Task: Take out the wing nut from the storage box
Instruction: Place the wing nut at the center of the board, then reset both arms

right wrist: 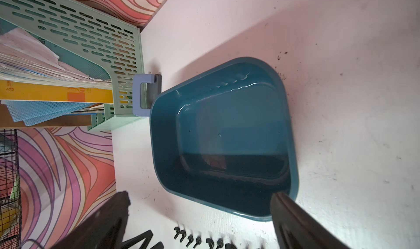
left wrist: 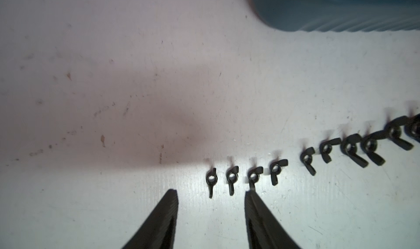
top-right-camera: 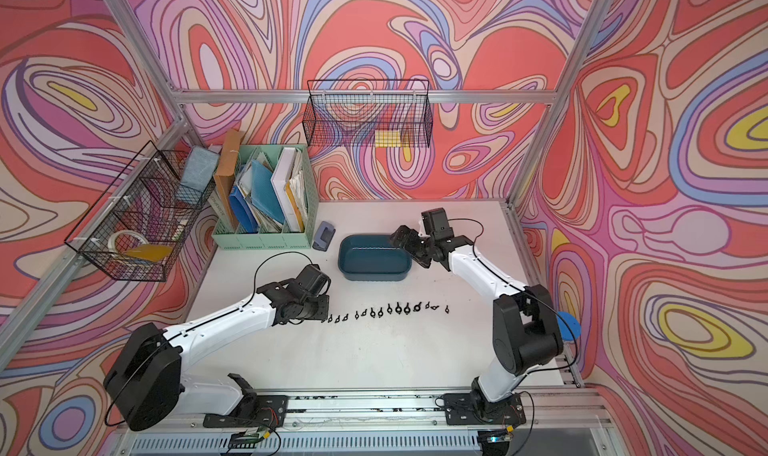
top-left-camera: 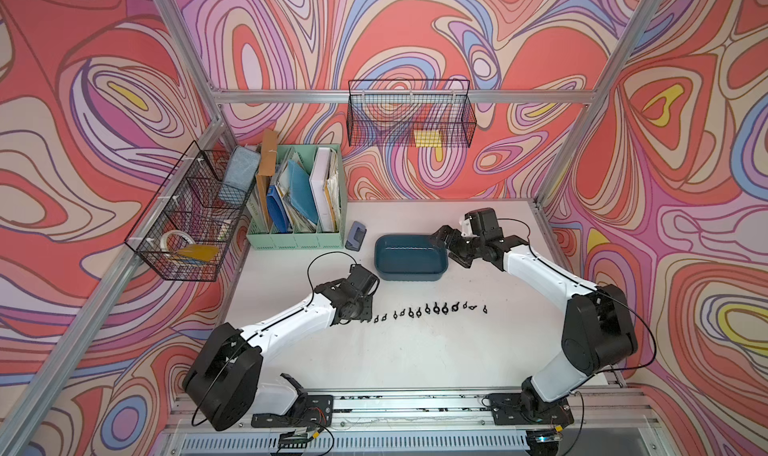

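Low over the table, hovers with left gripper spread and empty by the end wing nut of a row, holds right gripper wide and empty at the storage box behind that row.

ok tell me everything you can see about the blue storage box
The storage box is a shallow, dark teal tub of glossy plastic, rectangular with rounded corners and a plain rim. It sits upright on the white table, open-topped, nothing visible inside. A small grey-blue hole punch stands close by one corner. The open right hand is at one short end; whether it touches cannot be told. The row of wing nuts lies outside it.
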Controlling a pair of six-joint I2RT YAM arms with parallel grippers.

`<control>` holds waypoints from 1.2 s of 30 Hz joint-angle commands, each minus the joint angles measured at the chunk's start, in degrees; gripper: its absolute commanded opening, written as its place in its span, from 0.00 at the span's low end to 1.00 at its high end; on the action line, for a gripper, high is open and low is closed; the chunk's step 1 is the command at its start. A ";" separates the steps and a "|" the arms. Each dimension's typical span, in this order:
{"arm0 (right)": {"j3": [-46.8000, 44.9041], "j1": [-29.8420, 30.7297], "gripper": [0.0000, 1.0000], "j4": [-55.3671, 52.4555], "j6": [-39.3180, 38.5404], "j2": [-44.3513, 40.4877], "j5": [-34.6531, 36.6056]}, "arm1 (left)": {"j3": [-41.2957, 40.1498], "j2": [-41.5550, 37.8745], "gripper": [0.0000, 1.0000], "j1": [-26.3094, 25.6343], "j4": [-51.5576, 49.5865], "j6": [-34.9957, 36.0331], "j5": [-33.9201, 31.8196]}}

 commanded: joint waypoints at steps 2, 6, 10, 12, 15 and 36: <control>1.02 -0.96 0.98 -3.42 -3.07 -2.89 5.44 | 5.41 -1.40 0.84 1.55 -6.27 2.93 -5.37; 0.75 -1.50 0.98 -5.72 -5.46 -3.77 9.72 | 8.51 -1.49 0.99 4.75 -8.43 4.15 -8.09; 0.25 -2.58 0.98 -7.57 -8.75 -4.84 15.46 | 10.41 -1.59 0.99 9.56 -10.16 4.30 -11.53; -0.34 -3.04 0.98 -7.72 -10.85 -5.83 19.81 | 11.31 -1.49 0.99 12.14 -10.96 4.09 -14.41; -3.89 -3.50 0.98 -4.75 -14.94 -8.91 27.04 | 11.24 -2.29 0.99 16.13 -9.61 4.34 -18.28; -27.29 -9.62 0.98 29.25 -31.73 -10.55 52.55 | -20.96 0.66 0.99 30.56 55.13 25.36 -28.96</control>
